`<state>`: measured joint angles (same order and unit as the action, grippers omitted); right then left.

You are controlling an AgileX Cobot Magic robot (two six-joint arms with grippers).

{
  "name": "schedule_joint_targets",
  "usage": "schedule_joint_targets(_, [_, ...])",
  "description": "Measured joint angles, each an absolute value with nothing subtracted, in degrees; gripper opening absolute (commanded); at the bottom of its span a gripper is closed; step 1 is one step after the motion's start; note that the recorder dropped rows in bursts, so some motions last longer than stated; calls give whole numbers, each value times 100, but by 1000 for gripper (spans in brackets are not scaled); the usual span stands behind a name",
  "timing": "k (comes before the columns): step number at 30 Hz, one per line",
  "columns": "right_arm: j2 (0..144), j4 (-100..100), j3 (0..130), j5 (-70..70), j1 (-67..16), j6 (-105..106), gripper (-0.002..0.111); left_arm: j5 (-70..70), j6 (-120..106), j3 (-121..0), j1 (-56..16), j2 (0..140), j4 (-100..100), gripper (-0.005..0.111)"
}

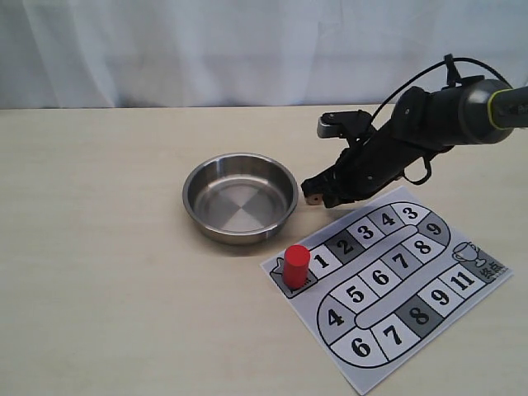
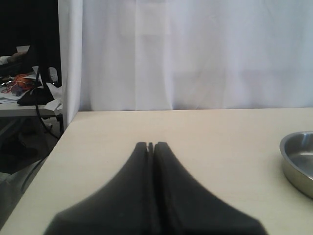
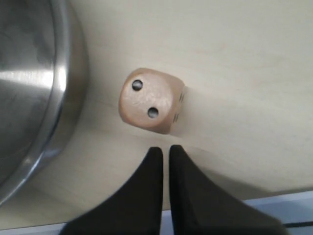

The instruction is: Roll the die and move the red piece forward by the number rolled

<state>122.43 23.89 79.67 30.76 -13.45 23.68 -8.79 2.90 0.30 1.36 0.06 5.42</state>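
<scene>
So, the die (image 3: 150,100) is sitting on the bare table just right of the bowl (image 1: 198,210), outside it, close to the wall but not touching as far as I can see, with a two-pip face toward the right wrist camera. The right gripper (image 3: 165,149) hangs right beside it with its fingers pressed nearly together, only a thin slit between them, pinching nothing. The left gripper (image 2: 150,145) is closed too and empty, off at the left end of the table. The red piece (image 1: 296,266) stands upright on the start square at the board's (image 1: 379,316) left corner, next to square 1. My worry is that those closed tips will bump the die if they drop before spreading, and it would tip onto another face. The bowl is also close enough that a spread finger could clip the rim. And the cube is tiny, so an off-centre pinch could squirt it away.
</scene>
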Motion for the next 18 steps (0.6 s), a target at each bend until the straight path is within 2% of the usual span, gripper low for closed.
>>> schedule_joint_targets(18, [12243, 2472, 7967, 3198, -1345, 2440, 4, -879, 290, 30, 136, 6, 542, 0])
